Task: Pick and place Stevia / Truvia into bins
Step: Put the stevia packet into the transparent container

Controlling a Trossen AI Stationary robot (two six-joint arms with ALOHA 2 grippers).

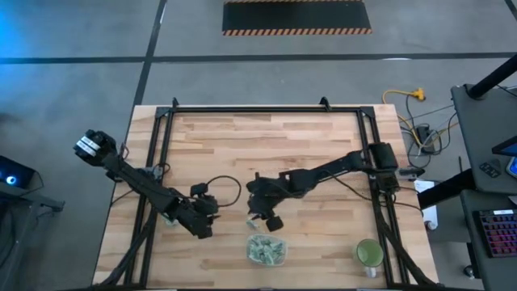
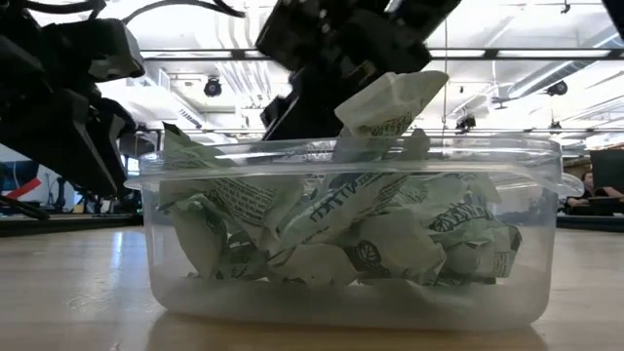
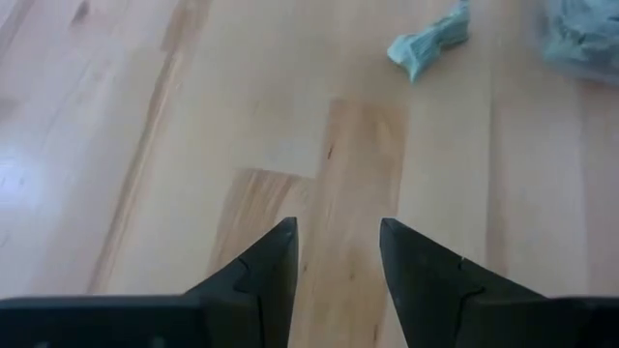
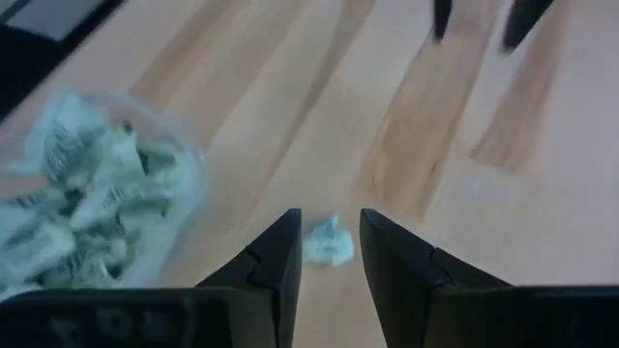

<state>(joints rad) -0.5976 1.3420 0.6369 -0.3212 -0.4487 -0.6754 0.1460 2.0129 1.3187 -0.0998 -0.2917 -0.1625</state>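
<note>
stevia sachets (image 2: 351,239) already fill most of the clear bin (image 1: 266,250), which sits close to the worktop's (image 1: 266,145) near edge, a little right of its middle. from table height i see them heaped to the rim, with one crumpled packet (image 2: 390,102) riding above the pile under the dark arm, so i judge it was let go from above and is dropping or resting on top; i can't tell which.

just beyond the bin, toward the worktop's centre, my right gripper (image 1: 266,218) hangs over the wood. its fingers (image 4: 276,266) stand parted with a narrow gap, and a small pale sachet (image 4: 327,242) lies on the boards between their tips. i can't tell whether it is pinched or lying loose. the gripper sits here because the bin is beside it, a short carry away.

off toward the near left, my left gripper (image 1: 202,222) is low over bare wood, fingers (image 3: 261,275) moderately apart and holding nothing. the same stray sachet (image 3: 428,43) lies ahead of it, well apart from the tips, near the bin's blurred edge. i judge my right arm is the one reaching for it.

a round green cup (image 1: 369,253) stands alone near the worktop's near right corner, outside the work.
</note>
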